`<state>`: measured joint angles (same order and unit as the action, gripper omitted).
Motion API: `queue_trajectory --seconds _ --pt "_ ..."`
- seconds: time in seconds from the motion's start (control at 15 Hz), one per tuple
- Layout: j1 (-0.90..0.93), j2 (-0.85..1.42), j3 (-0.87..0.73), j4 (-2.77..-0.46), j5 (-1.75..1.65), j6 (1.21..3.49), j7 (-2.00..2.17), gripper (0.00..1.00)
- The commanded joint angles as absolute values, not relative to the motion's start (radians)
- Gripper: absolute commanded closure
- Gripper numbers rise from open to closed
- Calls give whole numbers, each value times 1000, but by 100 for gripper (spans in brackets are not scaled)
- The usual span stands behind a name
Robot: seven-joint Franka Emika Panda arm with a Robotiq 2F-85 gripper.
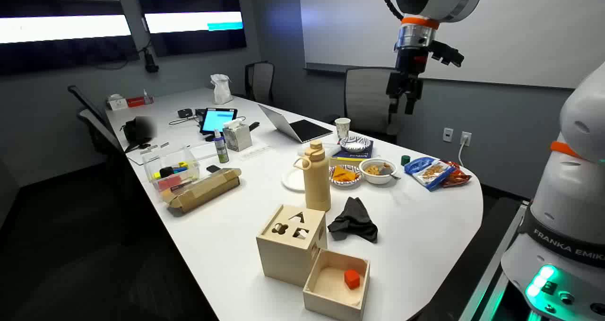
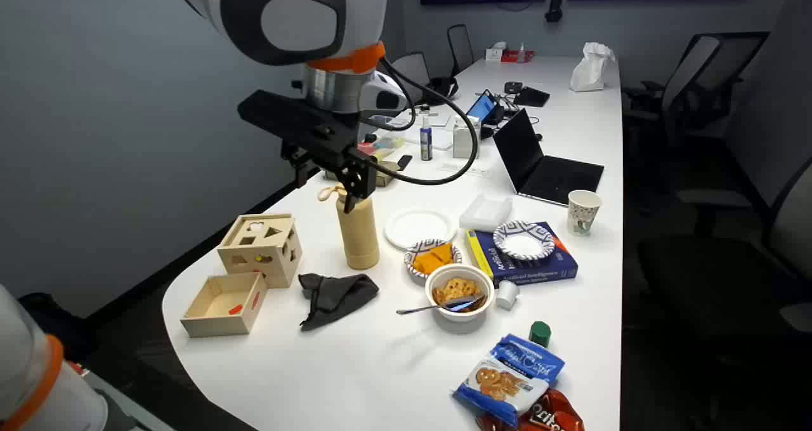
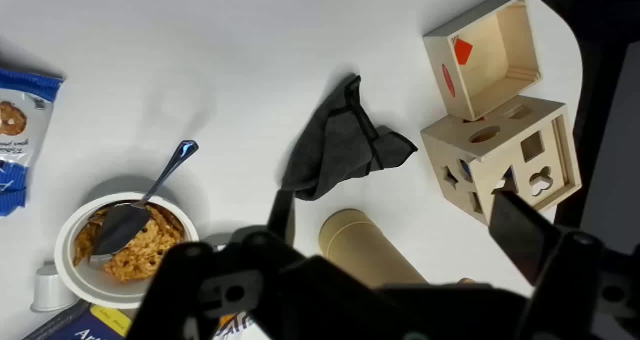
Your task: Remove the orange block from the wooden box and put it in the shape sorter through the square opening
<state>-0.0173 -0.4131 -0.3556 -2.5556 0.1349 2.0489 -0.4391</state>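
Gripper (image 3: 395, 207) hung spread wide, empty; block (image 1: 351, 279) sat in the box (image 1: 333, 307), so prob pre-grab. Next needed a swing over there, then down.

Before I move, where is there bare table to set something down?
Bare tabletop lies between the dark cloth and the blue snack bag; another patch between the cardboard box and the shape sorter. It's crowded where the wooden box sits close by the shape sorter, and around the white bowl and book.
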Motion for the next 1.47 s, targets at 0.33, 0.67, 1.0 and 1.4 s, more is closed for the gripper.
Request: queue_trajectory --seconds 0.33,0.67,1.0,1.4 --pt "-47 -400 -312 -2553 140 2050 -448 0" --pt "36 -418 -134 -2638 106 2136 -424 0" --pt "165 -358 45 -2722 118 2329 -377 0" --pt "300 -140 175 -2726 125 2578 -342 0"
